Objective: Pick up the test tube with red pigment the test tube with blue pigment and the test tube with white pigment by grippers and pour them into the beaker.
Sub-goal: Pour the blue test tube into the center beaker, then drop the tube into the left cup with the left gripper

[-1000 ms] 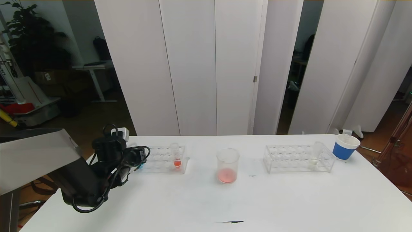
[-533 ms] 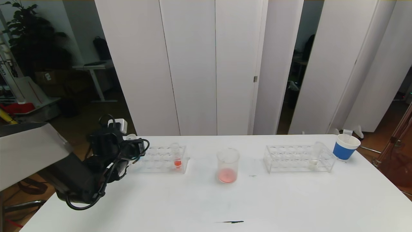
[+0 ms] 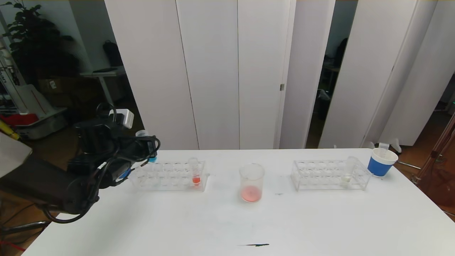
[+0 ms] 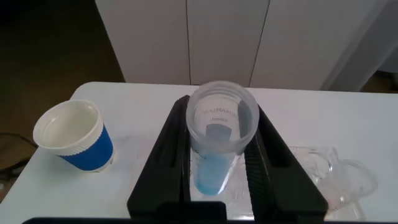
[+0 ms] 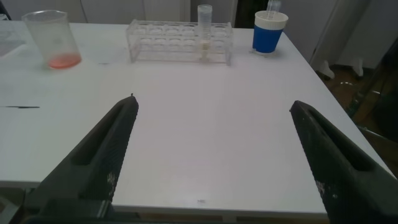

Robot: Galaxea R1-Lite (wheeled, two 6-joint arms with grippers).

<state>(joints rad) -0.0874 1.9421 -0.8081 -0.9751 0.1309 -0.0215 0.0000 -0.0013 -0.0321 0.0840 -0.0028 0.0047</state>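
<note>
Left gripper: my left gripper (image 3: 148,151) hangs above the far-left corner of the table (image 3: 227,227), to the left of the beaker (image 3: 251,182); its fingers (image 4: 171,155) are pinched on the test tube with blue pigment (image 4: 217,140).

Blue tube: the test tube with blue pigment sits upright between my pads, its rim above them and the blue liquid low in the tube, lifted clear of the left rack (image 3: 170,176).

Left rack: a clear rack left of the beaker, with one tube of orange-red liquid (image 3: 194,172) standing at the end nearest the beaker.

Beaker: it stands upright near the middle of the table, with a thin pink-red layer at its bottom and bare tabletop on every side of it.

White tube: the test tube with white pigment (image 3: 348,170) stands in the right rack (image 3: 328,175), right of the beaker, at the rack's end far from the beaker.

Cups: a blue-sleeved paper cup (image 3: 381,161) sits beyond the right rack, near the table's right edge; another (image 4: 78,137) stands by the table's left edge, beside my left gripper.

Right gripper: my right gripper (image 5: 214,155) is low at the near right edge of the table, fingers spread wide, touching nothing.

Open room: the whole near half of the table in front of the beaker is bare but for a small dark mark (image 3: 256,245).
</note>
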